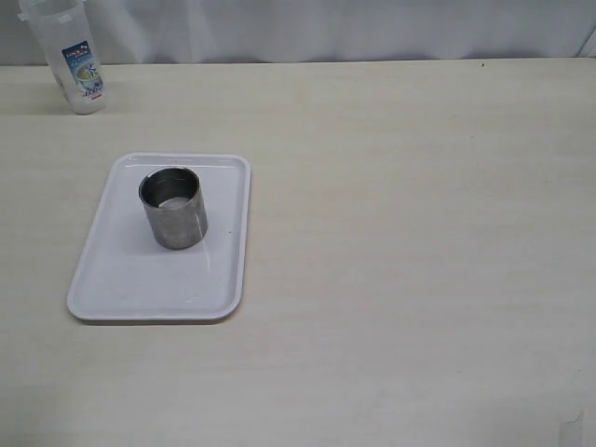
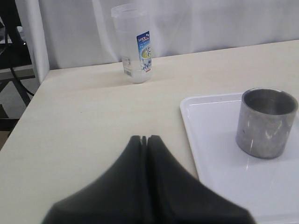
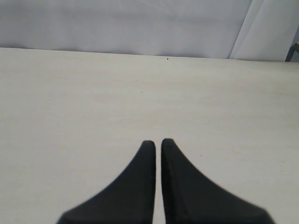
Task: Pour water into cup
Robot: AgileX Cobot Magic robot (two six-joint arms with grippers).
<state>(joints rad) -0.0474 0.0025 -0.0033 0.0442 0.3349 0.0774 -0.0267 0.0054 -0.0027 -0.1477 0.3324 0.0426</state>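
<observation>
The grey steel cup (image 1: 172,207) stands upright on a white tray (image 1: 121,270) at the left of the table; it also shows in the left wrist view (image 2: 265,122). A clear plastic jug with a blue-green label (image 1: 73,58) stands at the far left back edge, also in the left wrist view (image 2: 134,43). My left gripper (image 2: 144,138) is shut and empty, over bare table beside the tray (image 2: 210,140). My right gripper (image 3: 158,142) is shut and empty over bare table. Neither gripper shows in the exterior view.
A white curtain (image 1: 326,28) hangs behind the table's back edge. The table's left edge (image 2: 28,107) lies near the jug, with dark frame parts beyond it. The tabletop (image 1: 419,251) stretches to the right of the tray.
</observation>
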